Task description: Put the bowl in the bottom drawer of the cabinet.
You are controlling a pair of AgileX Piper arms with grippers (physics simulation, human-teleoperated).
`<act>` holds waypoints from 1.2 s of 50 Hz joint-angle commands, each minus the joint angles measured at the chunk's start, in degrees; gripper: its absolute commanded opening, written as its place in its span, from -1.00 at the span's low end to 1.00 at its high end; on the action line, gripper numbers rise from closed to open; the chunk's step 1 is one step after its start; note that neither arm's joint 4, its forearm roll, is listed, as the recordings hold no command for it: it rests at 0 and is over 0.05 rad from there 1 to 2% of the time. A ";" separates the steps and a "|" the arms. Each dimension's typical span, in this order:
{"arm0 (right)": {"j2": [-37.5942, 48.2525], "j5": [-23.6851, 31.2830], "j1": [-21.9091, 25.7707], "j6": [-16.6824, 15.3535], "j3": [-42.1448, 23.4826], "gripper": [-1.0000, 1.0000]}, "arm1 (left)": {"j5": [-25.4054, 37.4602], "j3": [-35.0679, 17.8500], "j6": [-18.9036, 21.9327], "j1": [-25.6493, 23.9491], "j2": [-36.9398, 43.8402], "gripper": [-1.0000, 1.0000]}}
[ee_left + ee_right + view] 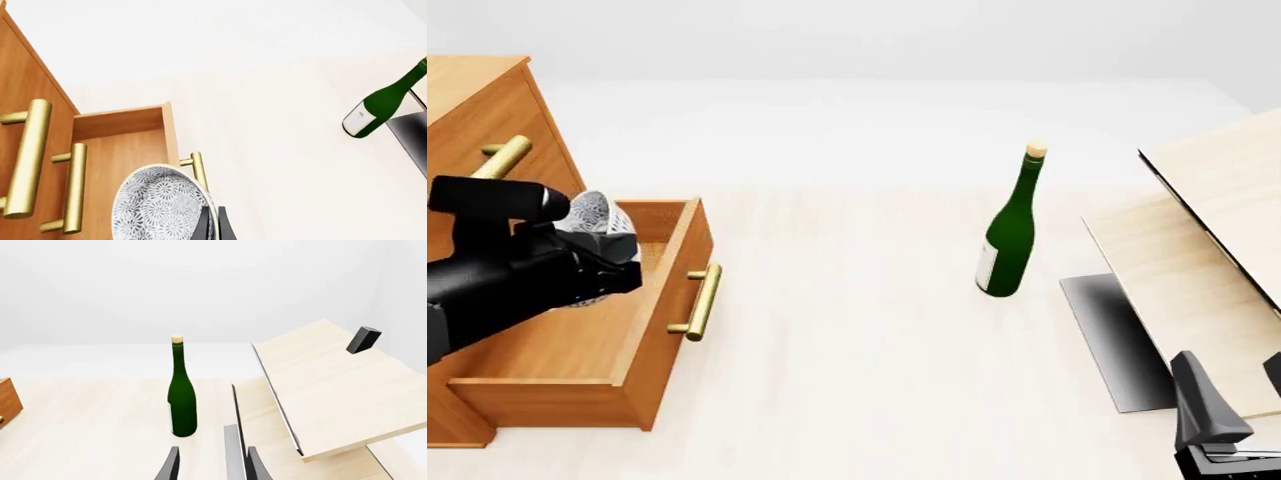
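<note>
The bowl (595, 214), white-grey with a speckled flower pattern, hangs tilted over the back of the open bottom drawer (665, 318). My left gripper (212, 222) is shut on the bowl's (157, 205) rim. The drawer (120, 124) is pulled well out of the orange-brown cabinet (483, 112), its brass bar handle (703, 300) facing the table. In the front view the black left arm (514, 275) covers most of the bowl. My right gripper (1232, 405) stands open and empty at the near right, far from the cabinet.
A green bottle (1010, 232) with a cork stands upright mid-table. Pale wooden boards (1214, 230) lean on a dark stand (1114, 340) at the right, close to my right gripper (212, 465). The upper drawers' brass handles (27, 157) lie beside the bowl.
</note>
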 commanded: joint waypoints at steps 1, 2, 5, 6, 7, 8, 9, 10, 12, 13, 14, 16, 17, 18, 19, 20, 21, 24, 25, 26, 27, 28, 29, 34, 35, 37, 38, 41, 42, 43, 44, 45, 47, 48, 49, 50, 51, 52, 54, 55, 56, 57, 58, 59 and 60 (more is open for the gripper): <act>-0.01 0.00 0.00 0.00 0.00 1.00 | -0.64 0.37 0.69 2.05 0.11 -1.00; -0.01 0.00 0.00 0.00 0.00 1.00 | -1.72 1.35 0.68 2.17 0.29 -1.00; 0.00 0.00 -0.01 0.01 0.00 1.00 | -4.00 2.87 0.94 2.85 1.15 -1.00; 0.00 0.00 0.00 -0.01 0.00 1.00 | -2.39 1.40 0.98 3.07 1.08 -1.00; -0.01 0.00 -0.01 0.00 0.00 1.00 | -3.03 1.87 0.89 3.04 1.48 -1.00; 0.01 0.00 0.01 0.00 0.00 1.00 | -4.85 3.27 0.92 3.26 2.08 -1.00; 0.00 0.00 0.01 -0.01 0.00 1.00 | -5.54 3.70 0.83 3.19 2.51 -1.00; 0.00 0.00 0.00 0.01 0.00 1.00 | -5.78 3.81 0.88 3.27 2.73 -1.00; -0.01 0.00 0.00 0.00 0.00 1.00 | -4.15 2.39 0.88 3.50 2.74 -1.00; 0.00 0.00 -0.01 0.00 0.00 1.00 | -4.90 2.86 0.77 3.52 3.23 -1.00; 0.00 0.00 0.00 0.01 0.00 1.00 | -6.11 3.70 0.81 3.57 3.74 -1.00; 0.00 0.00 0.01 0.00 0.00 1.00 | -7.08 4.26 0.90 3.85 4.35 -1.00; -0.01 0.00 0.00 0.01 0.00 1.00 | -7.18 4.31 0.95 4.05 4.51 -1.00; -0.01 0.00 0.00 0.00 0.00 1.00 | -7.22 4.37 1.19 4.42 4.53 -1.00; 0.00 0.00 0.01 -0.02 0.00 1.00 | -7.35 4.33 1.04 4.35 4.76 -1.00; 0.01 0.00 0.00 0.00 0.00 1.00 | -7.42 4.34 1.02 4.39 4.77 -1.00; 0.00 0.00 0.01 0.01 0.00 1.00 | -7.67 4.23 1.15 4.59 4.94 -1.00; 0.00 0.00 0.00 -0.01 0.00 1.00 | -8.08 4.25 1.18 4.64 5.56 -1.00; 0.00 0.00 0.00 0.00 0.00 1.00 | -8.37 4.35 1.25 4.66 5.85 -1.00; 0.01 0.00 -0.01 -0.01 0.00 1.00 | -8.57 4.42 1.28 4.70 6.07 -1.00; 0.00 0.00 0.00 0.00 0.00 1.00 | -8.88 4.46 1.32 4.66 6.60 -1.00; 0.00 0.00 0.00 0.00 0.00 1.00 | -9.00 4.52 1.49 4.78 6.77 -1.00; 0.00 0.00 -0.01 0.00 0.00 1.00 | -9.19 4.62 1.67 4.87 6.95 -1.00; 0.00 0.00 0.00 0.00 0.00 1.00 | -9.85 5.07 0.91 5.90 8.34 -1.00; 0.00 0.00 0.00 0.00 0.00 1.00 | -10.16 5.14 0.84 5.66 8.53 -1.00; -0.01 0.00 0.00 0.01 0.00 1.00 | -10.33 5.28 0.98 5.85 8.78 -1.00; 0.00 0.00 0.01 0.00 0.00 1.00 | -10.58 5.41 0.72 5.86 8.95 -1.00; -0.01 0.00 0.00 0.00 0.00 1.00 | -11.13 5.75 0.42 5.90 9.43 -1.00; 0.00 0.00 0.00 -0.01 0.00 1.00 | -11.33 5.90 0.34 5.95 9.65 -1.00; 0.01 0.00 0.01 0.00 0.00 1.00 | -11.56 6.03 0.20 5.96 9.80 -1.00; 0.00 0.00 0.00 -0.01 0.00 1.00 | -8.05 4.14 0.00 6.09 8.27 -1.00; 0.00 0.00 0.00 -0.01 0.00 1.00 | -7.59 3.78 -0.04 6.23 8.14 -1.00; 0.00 0.00 -0.01 0.00 0.00 1.00 | -10.19 5.38 -0.09 6.34 9.13 -1.00; 0.00 0.00 0.00 0.01 0.00 1.00 | -11.28 6.06 0.00 6.48 9.54 -1.00; 0.00 0.00 0.01 0.01 0.00 1.00 | -8.04 4.17 -0.08 6.59 8.25 -1.00; 0.00 0.00 0.01 0.01 0.00 1.00 | -8.04 4.17 -0.08 6.59 8.25 -1.00; 0.00 0.00 0.01 0.00 0.00 1.00 | -8.10 4.07 -0.25 6.57 8.53 -1.00; 0.00 0.00 0.00 0.01 0.00 1.00 | -8.29 4.18 -0.26 6.63 8.66 -1.00; 0.00 0.00 -0.01 0.00 0.00 1.00 | -8.58 4.15 -0.37 6.67 9.00 -1.00; 0.00 0.00 0.00 0.00 0.00 1.00 | -8.66 4.14 -0.46 6.72 9.11 -1.00; -0.01 0.00 -0.01 0.00 0.00 1.00 | -8.81 4.19 -0.53 6.76 9.20 -1.00; 0.00 0.00 0.01 0.00 0.00 1.00 | -8.86 4.22 -0.55 6.77 9.23 -1.00; 0.00 0.00 0.01 -0.01 0.00 1.00 | -9.01 4.36 -0.70 6.79 9.31 -1.00; 0.00 0.00 -0.01 0.00 0.00 1.00 | -9.08 4.41 -0.80 6.80 9.34 -1.00; 0.00 0.00 0.01 0.01 0.00 1.00 | -9.29 4.58 -0.93 6.79 9.46 -1.00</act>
